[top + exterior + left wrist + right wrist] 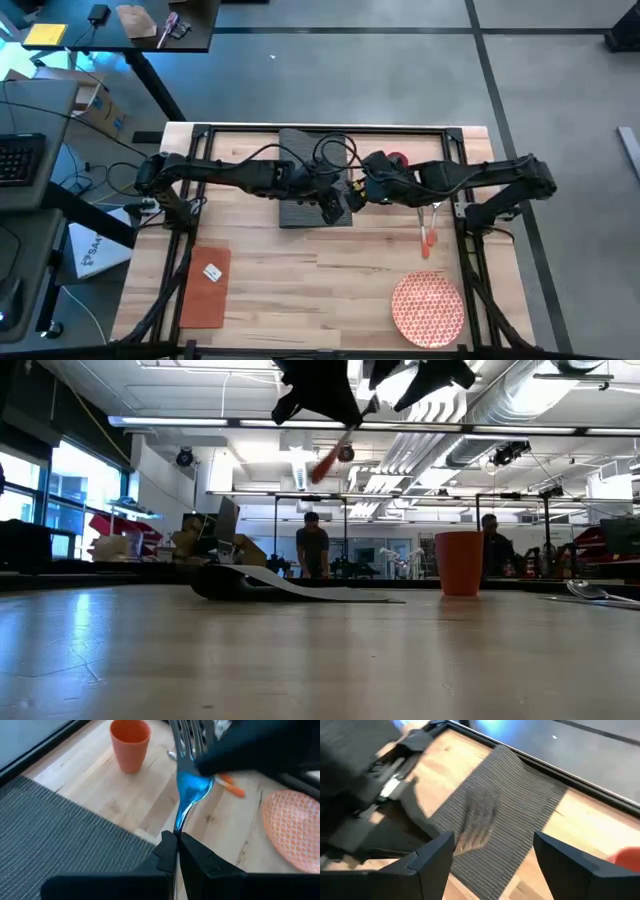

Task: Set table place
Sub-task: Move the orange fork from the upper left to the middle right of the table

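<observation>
My left hand (177, 845) is clenched on the fork (190, 775) handle above the desk (300, 280) beside the placemat (315, 175), my right hand (492, 855) released and hovering close, so next I'd judge lowering the fork alongside the mat.

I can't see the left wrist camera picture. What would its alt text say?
The left gripper is shut on the handle of a silver fork, held above a wooden table. Nearby are a grey ribbed placemat, an orange cup and a patterned plate.
</observation>
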Controlling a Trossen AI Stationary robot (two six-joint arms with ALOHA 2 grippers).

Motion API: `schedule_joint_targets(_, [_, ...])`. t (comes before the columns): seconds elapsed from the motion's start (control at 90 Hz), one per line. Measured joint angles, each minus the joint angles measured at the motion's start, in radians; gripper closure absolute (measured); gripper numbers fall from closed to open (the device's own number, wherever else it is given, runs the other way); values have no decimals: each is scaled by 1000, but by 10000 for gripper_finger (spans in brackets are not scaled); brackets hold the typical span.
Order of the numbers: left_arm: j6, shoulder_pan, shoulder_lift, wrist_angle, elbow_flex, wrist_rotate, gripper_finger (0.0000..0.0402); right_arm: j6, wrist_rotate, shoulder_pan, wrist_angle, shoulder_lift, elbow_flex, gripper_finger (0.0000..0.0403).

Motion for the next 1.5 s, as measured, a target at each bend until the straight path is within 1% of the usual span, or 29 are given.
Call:
schedule_joint_targets(0.156, [47, -21, 0, 16, 0, -6, 402, -1, -1, -2, -18, 0, -1, 212])
schedule_joint_targets(0.256, [51, -33, 0, 15, 0, -30, 402, 4, -22, -3, -21, 0, -1, 250])
schedule_joint_targets(0.356, [57, -41, 0, 13, 0, -56, 402, 9, -53, -3, -27, 0, -1, 308])
schedule_joint_targets(0.444, [57, -41, 0, 13, 0, -69, 402, 12, -90, -3, -44, 0, -1, 374])
schedule_joint_targets(0.489, [57, -41, 0, 16, 0, -77, 402, 6, -110, -3, -45, 0, -1, 391])
schedule_joint_targets(0.622, [57, -40, 0, 17, 0, -97, 401, 20, -129, -2, -73, -1, -2, 401])
schedule_joint_targets(0.778, [57, -40, 0, 17, 0, -103, 401, 30, -142, -3, -111, -10, -2, 403])
schedule_joint_targets(0.933, [56, -40, 0, 11, 0, -95, 401, 0, -178, -3, -191, -11, -2, 403])
schedule_joint_targets(1.0, [56, -40, 0, 2, 0, -79, 401, -24, -201, -2, -234, -21, -27, 403])
schedule_joint_targets(1.122, [56, -40, -13, -20, 0, -51, 401, -82, -314, -8, -238, -99, -168, 403])
schedule_joint_targets(1.289, [56, -40, -49, -62, 0, -24, 402, -149, -487, -49, -186, -296, -426, 403])
schedule_joint_targets(1.411, [47, -40, -75, -80, 0, -16, 402, -153, -604, -98, -153, -420, -579, 403])
schedule_joint_targets(1.5, [44, -40, -88, -100, 0, 14, 402, -116, -688, -112, -54, -478, -669, 403])
